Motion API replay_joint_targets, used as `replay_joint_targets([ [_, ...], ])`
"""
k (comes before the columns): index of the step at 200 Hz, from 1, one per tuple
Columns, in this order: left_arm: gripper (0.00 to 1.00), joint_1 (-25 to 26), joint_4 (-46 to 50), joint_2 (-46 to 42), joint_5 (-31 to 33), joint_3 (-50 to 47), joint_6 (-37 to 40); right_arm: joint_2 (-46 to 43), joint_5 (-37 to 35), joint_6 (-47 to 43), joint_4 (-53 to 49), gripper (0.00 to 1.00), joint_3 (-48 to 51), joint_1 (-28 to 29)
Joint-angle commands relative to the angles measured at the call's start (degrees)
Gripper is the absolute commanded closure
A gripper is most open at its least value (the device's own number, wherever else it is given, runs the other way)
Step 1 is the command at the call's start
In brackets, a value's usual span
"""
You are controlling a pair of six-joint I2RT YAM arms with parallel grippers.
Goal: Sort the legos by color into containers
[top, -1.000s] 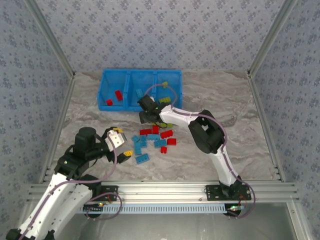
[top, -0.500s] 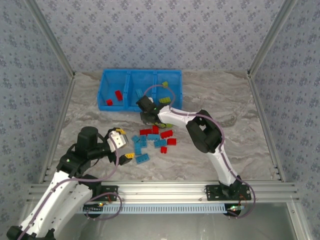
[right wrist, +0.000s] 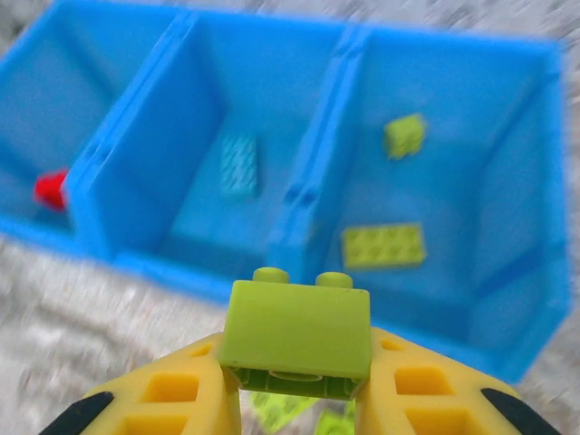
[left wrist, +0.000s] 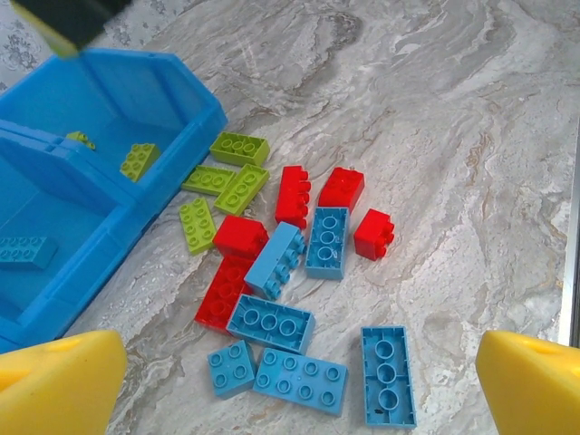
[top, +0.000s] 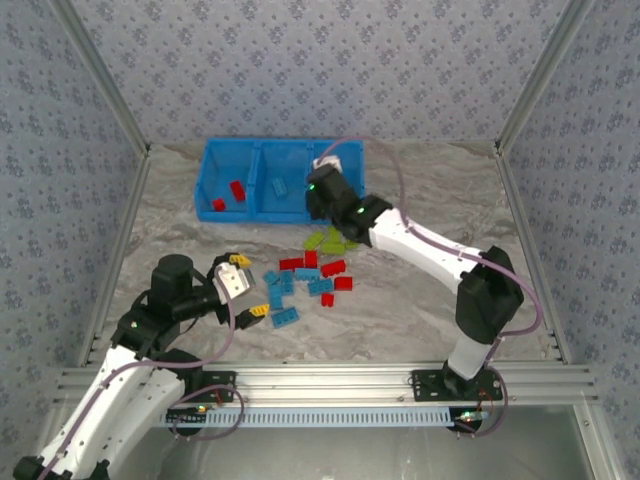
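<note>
Where a yellow-green brick (right wrist: pixel 297 338) sits studs-up between the yellow fingers (right wrist: pixel 181 399) of the right gripper (right wrist: pixel 297 385), those jaws stand narrow, clamped on it. The brick hangs above the near wall of the blue bin (right wrist: pixel 181 272), facing the right compartment (right wrist: pixel 507 181), which holds two green bricks (right wrist: pixel 383 246). The middle compartment (right wrist: pixel 181 118) holds one light-blue brick (right wrist: pixel 239 165), and the left compartment (top: pixel 215 165) holds red bricks (top: pixel 237 190). Loose bricks (left wrist: pixel 272 263) in red, light blue and yellow-green lie clustered on the marble table (left wrist: pixel 471 136) beside the bin. The left gripper (left wrist: pixel 294 381) hovers over them, jaws wide, holding nothing.

right claw (right wrist: pixel 296 391) clamps yellow-green brick (right wrist: pixel 297 340) | blue bin (right wrist: pixel 181 263) ahead | right compartment (right wrist: pixel 517 190): two green bricks (right wrist: pixel 383 246)
</note>
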State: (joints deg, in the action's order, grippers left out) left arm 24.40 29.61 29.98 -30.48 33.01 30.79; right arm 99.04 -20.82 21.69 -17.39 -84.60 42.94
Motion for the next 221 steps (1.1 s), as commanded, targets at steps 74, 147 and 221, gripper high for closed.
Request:
replay_joint_targets([
  [74, 0.01, 0.11, -3.19, -1.02, -1.44, -1.37, -1.61, 27.17, 7.23, -3.7, -7.61, 0.59, -25.94, -11.65],
  [147, 0.01, 0.12, -7.65, -1.36, 0.99, -2.54, -6.74, 18.07, 6.83, -2.67, -10.56, 0.46, -23.13, -12.04],
  [221, 0.01, 1.15, 5.56, 10.01, 25.38, 12.11, -51.04, -15.52, 20.66, -4.05, -22.26, 0.31, -0.28, -6.44],
])
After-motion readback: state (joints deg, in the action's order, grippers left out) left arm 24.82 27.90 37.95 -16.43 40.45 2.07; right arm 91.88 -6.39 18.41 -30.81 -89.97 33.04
